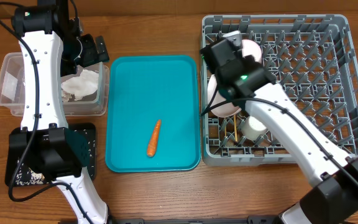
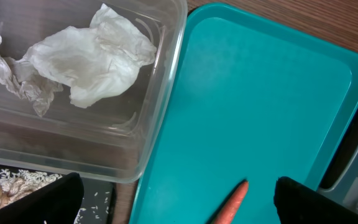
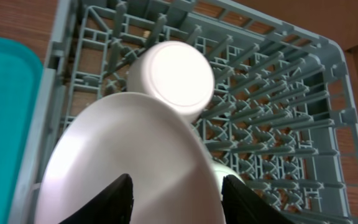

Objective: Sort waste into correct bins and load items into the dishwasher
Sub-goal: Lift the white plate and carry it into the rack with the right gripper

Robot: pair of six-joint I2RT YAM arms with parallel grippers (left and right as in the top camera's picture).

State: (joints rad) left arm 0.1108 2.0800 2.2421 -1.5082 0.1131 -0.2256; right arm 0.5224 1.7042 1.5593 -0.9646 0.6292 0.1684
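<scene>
Right tool half-open, empty, over plate in rack; left tool wide-open; napkin in tub.

Plain teal tray bearing an orange carrot; grey latticed rack holding a glossy white plate and white bowl; clear tub with white crumpled napkin; black tray speckled with beige rice; brown wood-grain table; white arms with black joints.
</scene>
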